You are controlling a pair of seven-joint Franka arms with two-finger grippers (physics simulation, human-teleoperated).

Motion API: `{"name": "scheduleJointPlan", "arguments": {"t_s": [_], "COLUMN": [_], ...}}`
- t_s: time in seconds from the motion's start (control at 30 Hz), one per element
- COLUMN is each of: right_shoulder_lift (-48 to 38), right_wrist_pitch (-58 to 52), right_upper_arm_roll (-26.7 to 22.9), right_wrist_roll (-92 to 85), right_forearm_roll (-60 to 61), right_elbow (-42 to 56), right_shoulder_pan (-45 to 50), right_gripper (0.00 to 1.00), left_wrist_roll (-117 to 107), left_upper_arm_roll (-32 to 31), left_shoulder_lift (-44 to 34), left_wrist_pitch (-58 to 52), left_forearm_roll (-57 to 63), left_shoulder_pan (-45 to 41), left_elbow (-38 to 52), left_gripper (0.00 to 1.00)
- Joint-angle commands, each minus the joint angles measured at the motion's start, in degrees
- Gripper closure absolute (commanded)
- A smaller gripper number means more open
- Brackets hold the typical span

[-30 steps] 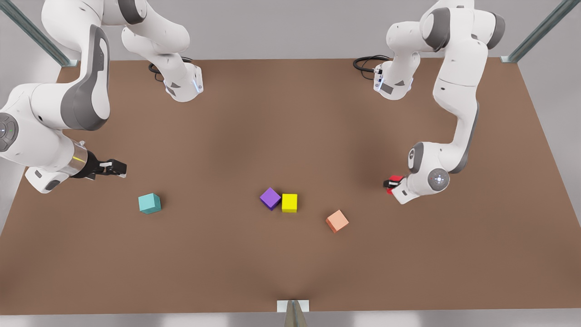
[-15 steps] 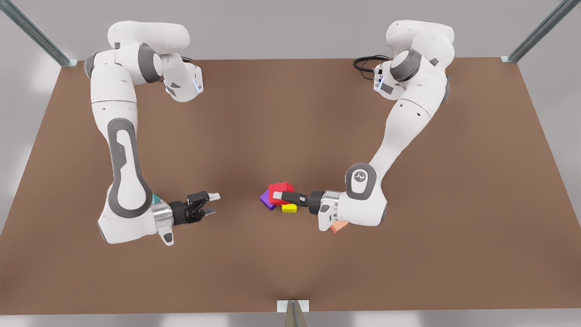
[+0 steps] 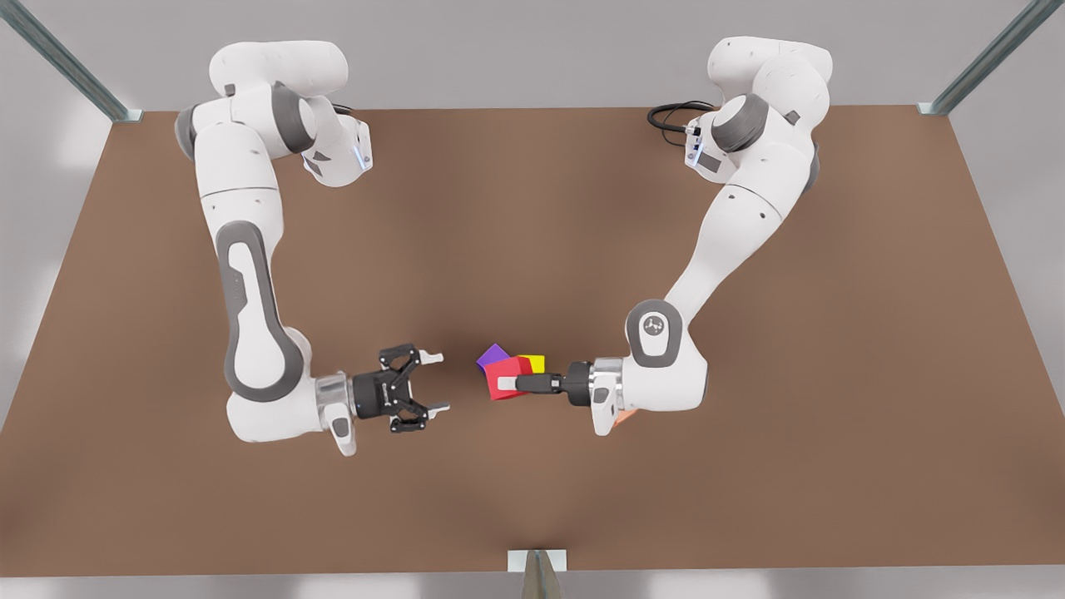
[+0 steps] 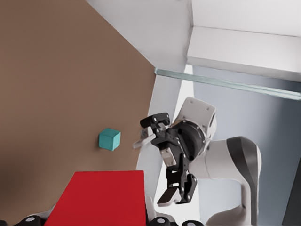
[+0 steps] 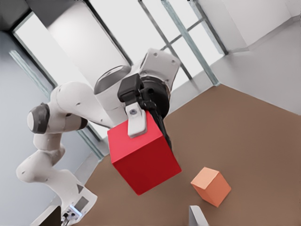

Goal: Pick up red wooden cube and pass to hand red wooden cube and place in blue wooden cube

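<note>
The red wooden cube [image 3: 507,378] is held above the middle of the counter [image 3: 532,499], clamped between the slim black fingers of the left end effector [image 3: 506,383], which reaches in from the front view's right. In the left wrist view the cube [image 4: 96,197] sits close to the camera. Facing it from the front view's left is the right end effector, the hand [image 3: 438,383], its white-tipped fingers spread apart and holding nothing, with a clear gap between it and the cube. The left wrist view shows that hand [image 4: 153,172] beyond the cube, and the blue wooden cube [image 4: 109,139] resting on the counter farther off. The right wrist view shows the red cube [image 5: 143,157] pinched by the left end effector [image 5: 137,127]. A purple cube [image 3: 492,356] and a yellow cube [image 3: 534,363] lie partly behind the red one in the front view, and a salmon cube [image 5: 211,186] rests on the counter below it.
</note>
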Motion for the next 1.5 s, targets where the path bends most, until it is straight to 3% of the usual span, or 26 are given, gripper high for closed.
{"name": "scheduleJointPlan", "arguments": {"t_s": [0.0, 0.13, 0.2, 1.47], "right_shoulder_lift": [0.47, 1.61, 1.87, 3.10], "right_wrist_pitch": [4.91, 8.43, 8.69, 8.51], "right_upper_arm_roll": [0.07, 0.07, 0.25, 2.89], "right_wrist_roll": [-27.60, -24.52, -23.99, -22.58], "right_forearm_roll": [2.69, 4.19, 6.38, 13.24], "right_elbow": [0.29, 0.90, 0.90, 0.73], "right_shoulder_pan": [0.50, 1.38, 2.43, 6.04], "right_gripper": [0.00, 0.00, 0.00, 0.00], "left_wrist_roll": [5.95, 7.61, 13.77, 14.56], "left_upper_arm_roll": [-0.06, -0.06, -0.06, -0.06], "left_shoulder_lift": [-0.11, -0.11, -0.11, -0.02], "left_wrist_pitch": [0.42, 0.33, 0.33, -0.81], "left_forearm_roll": [-1.71, -2.85, -9.71, -9.71], "left_shoulder_pan": [-0.01, -0.01, 0.17, 0.52], "left_elbow": [-0.05, -0.05, -1.37, -1.37], "left_gripper": [0.46, 0.46, 0.46, 0.45]}}
